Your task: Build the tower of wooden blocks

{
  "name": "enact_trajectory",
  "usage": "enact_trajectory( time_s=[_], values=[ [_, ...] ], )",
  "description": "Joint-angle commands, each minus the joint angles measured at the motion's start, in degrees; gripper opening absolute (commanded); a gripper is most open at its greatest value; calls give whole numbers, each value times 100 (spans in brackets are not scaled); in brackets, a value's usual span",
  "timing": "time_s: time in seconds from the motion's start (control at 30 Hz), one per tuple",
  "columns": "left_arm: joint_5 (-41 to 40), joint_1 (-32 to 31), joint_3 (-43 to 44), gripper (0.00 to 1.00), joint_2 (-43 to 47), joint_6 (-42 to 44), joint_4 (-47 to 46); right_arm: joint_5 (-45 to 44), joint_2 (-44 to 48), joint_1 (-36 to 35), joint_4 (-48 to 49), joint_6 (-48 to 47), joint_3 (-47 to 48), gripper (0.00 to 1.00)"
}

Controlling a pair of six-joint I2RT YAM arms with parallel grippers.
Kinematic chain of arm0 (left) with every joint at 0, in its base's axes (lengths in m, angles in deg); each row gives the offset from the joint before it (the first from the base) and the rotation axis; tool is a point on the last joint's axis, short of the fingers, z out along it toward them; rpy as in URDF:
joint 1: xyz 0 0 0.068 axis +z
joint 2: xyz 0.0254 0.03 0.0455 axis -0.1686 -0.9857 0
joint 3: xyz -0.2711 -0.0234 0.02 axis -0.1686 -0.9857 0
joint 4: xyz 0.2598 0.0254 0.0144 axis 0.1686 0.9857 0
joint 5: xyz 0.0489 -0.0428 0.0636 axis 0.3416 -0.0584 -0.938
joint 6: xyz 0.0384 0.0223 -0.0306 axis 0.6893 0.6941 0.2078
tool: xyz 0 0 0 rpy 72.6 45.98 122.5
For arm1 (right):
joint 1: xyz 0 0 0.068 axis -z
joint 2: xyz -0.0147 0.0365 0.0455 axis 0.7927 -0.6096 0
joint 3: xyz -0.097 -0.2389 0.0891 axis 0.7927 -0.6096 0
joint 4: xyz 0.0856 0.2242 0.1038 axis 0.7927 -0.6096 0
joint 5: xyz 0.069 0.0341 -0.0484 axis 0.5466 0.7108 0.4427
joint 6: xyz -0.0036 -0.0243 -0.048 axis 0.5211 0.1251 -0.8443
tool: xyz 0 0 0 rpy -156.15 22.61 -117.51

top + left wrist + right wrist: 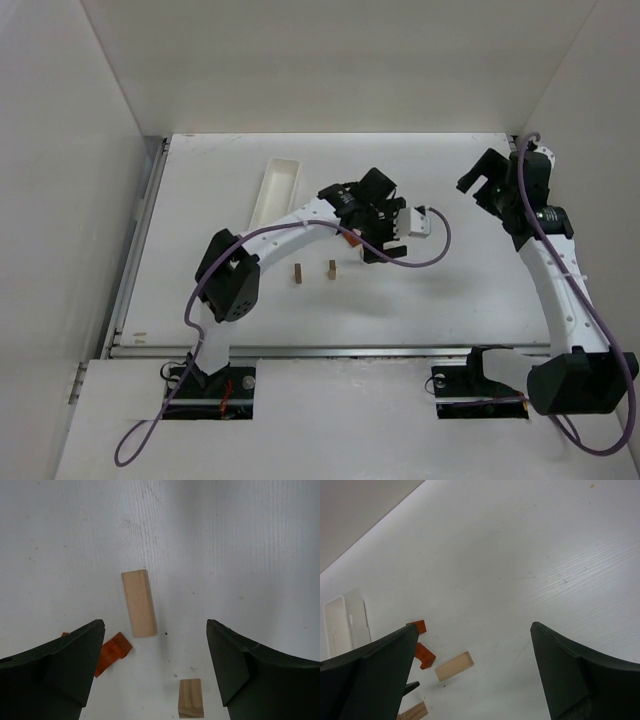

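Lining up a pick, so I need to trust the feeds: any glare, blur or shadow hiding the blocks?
Top external: even light; the two standing blocks tiny but distinct. Left wrist: the lying block sharp, thin shadow only; the left pincer shows dark, featureless fingers. Right wrist: the white tray fades into the table; orange piece clear.

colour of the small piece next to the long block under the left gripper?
The small piece is orange-red; clearest in the left wrist view.
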Motion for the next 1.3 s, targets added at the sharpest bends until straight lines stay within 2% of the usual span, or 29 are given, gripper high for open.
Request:
enact_trajectory(
  time_s=[0.0,0.1,0.23,0.47,0.63,0.73,0.77,1.0,1.13,1.17,1.27],
  values=[
    [-251,-17,-152,80,-155,-120,-814,172,155,47,382,-73,-184,100],
    [-322,-17,22,77,-567,-252,-947,366,294,47,434,-144,-352,100],
    [-199,141,602,71,-1226,-429,-492,454,426,47,487,-363,-492,100],
    [-532,141,797,71,-1596,-533,-306,507,804,47,540,-470,-721,100],
    [-472,247,920,73,-1737,-604,-69,691,980,47,654,-470,-993,100],
    [-304,247,920,71,-1799,-403,124,691,1033,47,654,-522,-1045,100],
    [-252,247,920,68,-1799,-402,125,691,1033,47,654,-522,-1046,100],
    [-357,194,973,62,-2071,-279,274,691,1033,47,654,-522,-993,100],
    [-498,194,973,51,-2071,-279,143,691,1086,47,654,-522,-993,100],
    [-498,194,973,44,-2124,-279,143,639,1086,47,654,-522,-993,100],
    [-498,194,973,34,-2124,-279,143,639,1086,47,654,-522,-993,100]
  ],
)
